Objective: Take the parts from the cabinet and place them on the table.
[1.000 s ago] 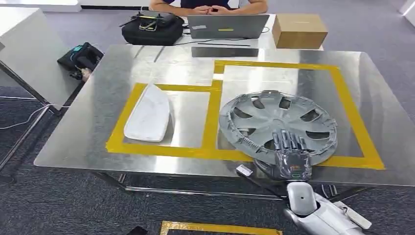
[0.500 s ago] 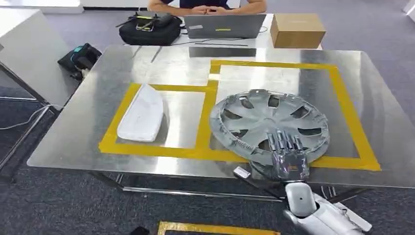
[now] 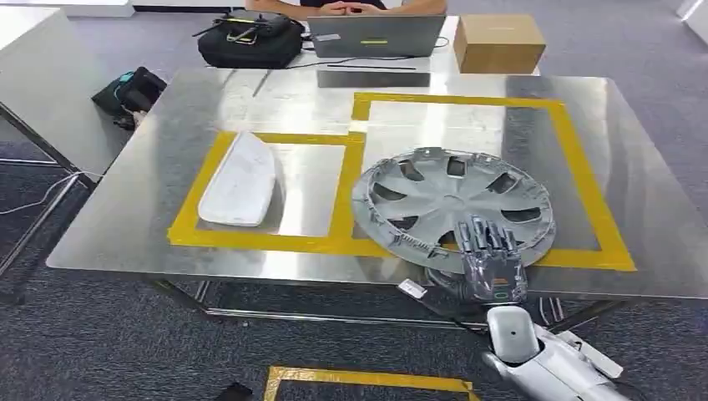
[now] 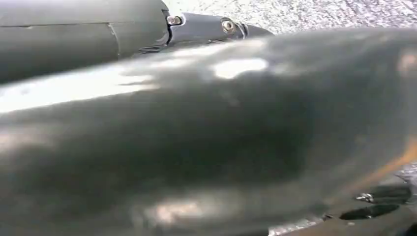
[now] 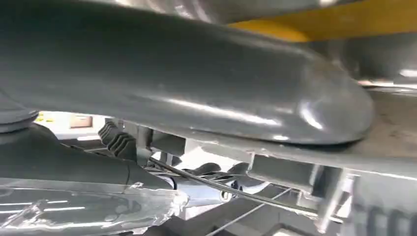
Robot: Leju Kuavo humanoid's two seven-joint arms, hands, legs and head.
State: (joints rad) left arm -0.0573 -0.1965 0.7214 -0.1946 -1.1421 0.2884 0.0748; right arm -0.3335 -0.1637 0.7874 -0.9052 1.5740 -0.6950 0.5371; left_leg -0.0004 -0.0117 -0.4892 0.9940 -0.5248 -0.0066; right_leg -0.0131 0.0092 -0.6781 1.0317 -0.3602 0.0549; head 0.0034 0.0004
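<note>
A silver wheel cover (image 3: 455, 205) lies on the steel table (image 3: 125, 225), inside the right-hand yellow tape frame (image 3: 584, 184). Its near rim overlaps the tape at the table's front edge. My right hand (image 3: 493, 263) grips that near rim, with its fingers (image 3: 488, 238) lying on top of the cover. In the right wrist view the thick grey thumb (image 5: 196, 83) sits close under the table edge, by the yellow tape (image 5: 344, 19). A white curved part (image 3: 240, 180) lies in the left tape frame. A dark finger of my left hand (image 4: 206, 24) hangs beside my body.
At the far side of the table are a laptop (image 3: 376, 35), a cardboard box (image 3: 498, 42) and a black bag (image 3: 250, 40), with a person's hands (image 3: 346, 7) behind. Another dark bag (image 3: 129, 90) lies at the left. A yellow tape mark (image 3: 367, 380) lies on the carpet.
The camera has moved, so the whole picture shifted. The wheel cover and my right hand sit slightly nearer the table's front edge against the tape frame than before. The white part has stayed put.
</note>
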